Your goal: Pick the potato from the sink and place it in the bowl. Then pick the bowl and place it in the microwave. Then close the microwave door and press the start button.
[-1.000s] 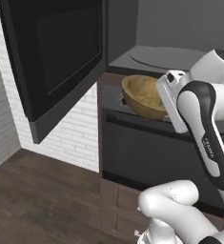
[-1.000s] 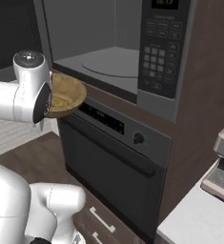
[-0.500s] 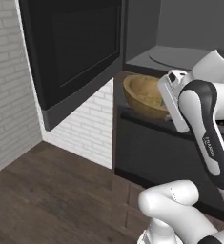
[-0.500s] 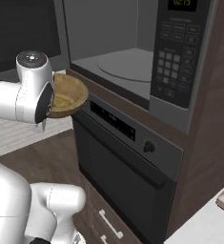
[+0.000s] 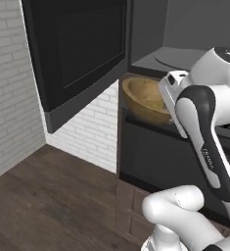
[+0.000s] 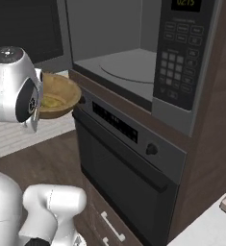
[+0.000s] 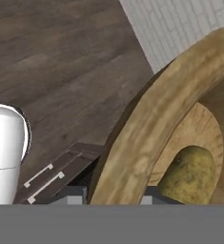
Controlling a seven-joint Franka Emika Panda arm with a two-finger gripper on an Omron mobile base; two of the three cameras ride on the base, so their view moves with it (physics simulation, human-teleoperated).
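Potato (image 7: 189, 174) is in the bowl (image 5: 145, 100) now, end effector (image 7: 114, 195) pinching bowl's rim, held up in front of the open microwave (image 6: 129, 62); left: put bowl in, shut door (image 5: 82, 49), press start.

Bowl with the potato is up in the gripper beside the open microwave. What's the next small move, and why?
Probably carry the bowl sideways and slightly up, over the sill toward the turntable. The gripper is clamped on the bowl's rim with the potato inside, the microwave cavity stands open, and the bowl hangs outside, a little below the cavity floor.
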